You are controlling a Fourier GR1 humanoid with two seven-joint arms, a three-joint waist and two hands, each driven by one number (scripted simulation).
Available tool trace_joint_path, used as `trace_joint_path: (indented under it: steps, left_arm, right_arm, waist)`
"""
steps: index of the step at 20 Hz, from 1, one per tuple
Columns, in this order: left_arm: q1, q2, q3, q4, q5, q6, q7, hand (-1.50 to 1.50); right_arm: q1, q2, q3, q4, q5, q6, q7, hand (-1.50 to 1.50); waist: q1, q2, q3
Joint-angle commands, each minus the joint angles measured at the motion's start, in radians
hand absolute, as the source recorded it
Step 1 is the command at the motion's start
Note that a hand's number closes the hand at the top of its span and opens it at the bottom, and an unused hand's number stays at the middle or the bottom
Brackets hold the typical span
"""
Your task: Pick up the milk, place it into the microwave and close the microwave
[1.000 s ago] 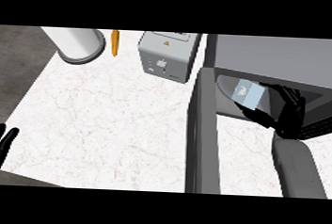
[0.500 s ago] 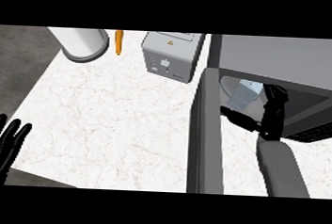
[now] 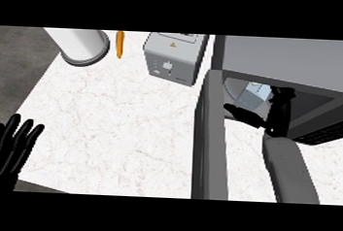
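I see the white counter (image 3: 117, 120) filling the left and centre of the view. The microwave (image 3: 291, 59) stands at approx. 2 o'clock, and its door (image 3: 210, 148) is swung open toward 6 o'clock, seen edge-on.

The right arm (image 3: 290, 171) comes up from 5 o'clock. The right hand (image 3: 275, 118) is in the microwave opening, with thumb spread toward 9 o'clock and fingers pointing to 12, not closed on anything. The left hand (image 3: 9, 147) rests at 8 o'clock, fingers straight and up, holding nothing.

The toaster (image 3: 173, 57) is at 12 o'clock and the white roll (image 3: 78, 44) at 11.

The milk (image 3: 257, 94) is inside the microwave, just beside the right hand's fingers at their 10 o'clock; touching or not, I cannot tell. An orange stick (image 3: 119, 44) lies btw. roll and toaster.
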Motion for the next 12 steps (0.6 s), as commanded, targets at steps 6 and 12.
trace_joint_path:
  steps: [6, 12]
  left_arm:
    - [-0.021, -0.029, -0.05, -0.015, -0.046, 0.024, 0.008, -1.5]
    - [-0.02, -0.041, -0.056, 0.014, -0.068, 0.038, 0.01, -1.5]
  right_arm:
    - [-0.156, -0.054, -0.037, 0.202, -0.002, 0.069, 0.249, -1.5]
    - [-0.19, -0.041, -0.032, 0.252, -0.021, 0.109, 0.268, -1.5]
  waist:
    - [0.003, 0.036, 0.006]
    - [-0.027, 0.026, 0.005]
